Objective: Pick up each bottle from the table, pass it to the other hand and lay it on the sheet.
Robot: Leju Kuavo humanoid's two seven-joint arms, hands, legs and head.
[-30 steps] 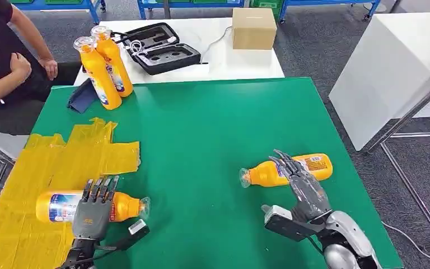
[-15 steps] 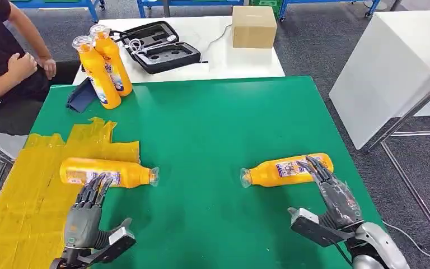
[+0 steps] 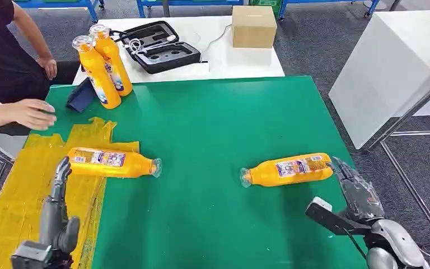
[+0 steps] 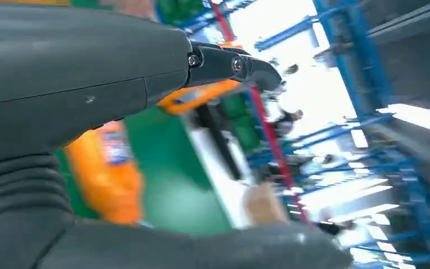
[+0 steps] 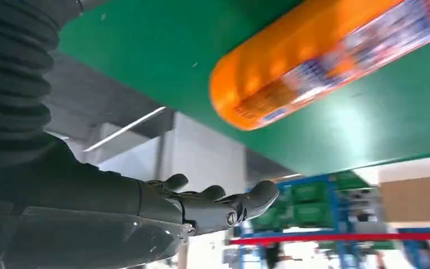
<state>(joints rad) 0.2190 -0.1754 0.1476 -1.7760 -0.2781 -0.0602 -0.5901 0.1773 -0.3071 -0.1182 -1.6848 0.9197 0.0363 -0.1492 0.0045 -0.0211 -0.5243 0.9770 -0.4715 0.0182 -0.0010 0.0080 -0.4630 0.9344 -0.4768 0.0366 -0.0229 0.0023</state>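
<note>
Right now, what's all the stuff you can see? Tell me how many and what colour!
Lying bottles: two, orange; one partly on the sheet, one on the bare green table near the right hand.
Standing bottles: two, orange, far left corner.
Sheet: one, yellow, left side of the table.
Table: one, green.
Case: one, black, open, on the white table behind.
Box: one, brown cardboard, same white table.
Person's hand: one, reaching in over the far left.
Left hand: grey, empty, over the sheet.
Right hand: grey, empty, by the bottle's base.

You're looking at a left hand (image 3: 56, 216) with grey palm and dark slim fingers, a right hand (image 3: 357, 193) showing translucent grey casing, silver rounded forearm, black ribbed wrist cover, small screws.
</note>
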